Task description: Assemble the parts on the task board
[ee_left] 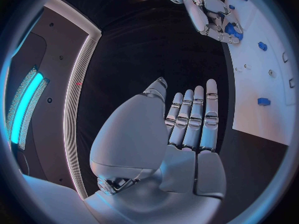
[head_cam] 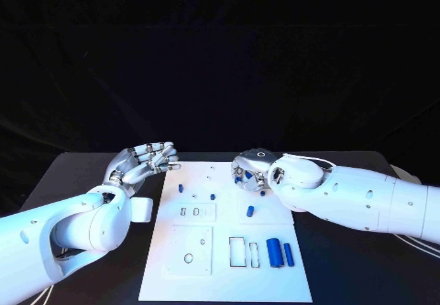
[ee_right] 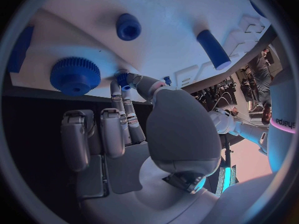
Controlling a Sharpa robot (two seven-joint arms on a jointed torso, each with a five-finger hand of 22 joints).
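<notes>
My right hand (ee_right: 134,129) pinching small blue gear (ee_right: 122,78) over task board (head_cam: 275,286); left hand (head_cam: 144,162) spread, idle. Large gear seated; two cylinders (head_cam: 280,253) still loose.

The left hand (ee_left: 187,134) is held up over the black table (ee_left: 156,55), fingers (ee_left: 198,117) straight and side by side, holding nothing, just beside the white task board (ee_left: 274,119). At the board's far edge the right hand (ee_left: 212,15) curls its fingers round a blue part (ee_left: 233,31). Several more blue parts (ee_left: 263,101) stand or lie on the board.
</notes>
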